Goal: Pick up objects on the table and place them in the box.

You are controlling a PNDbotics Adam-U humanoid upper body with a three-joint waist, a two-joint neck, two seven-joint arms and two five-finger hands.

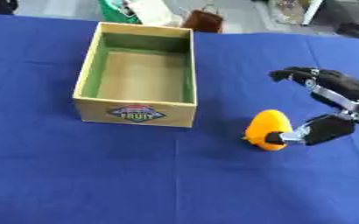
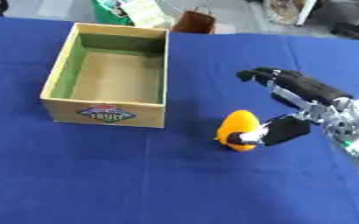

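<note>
The thumb tip point(image 2: 248, 138) of the right hand point(image 2: 320, 109) touches the near right side of an orange rounded object point(image 2: 237, 124); the fingers point(image 2: 271, 75) arch above and behind it, spread apart from the thumb and not closed on it; the object sits on the blue tablecloth point(image 1: 98, 175), right of centre; to its left, near but apart, stands the box point(image 1: 136, 111), open-topped, with yellow walls, a green inner lining, a bare floor and a fruit label on the near wall; the right arm enters from the right edge.
</note>
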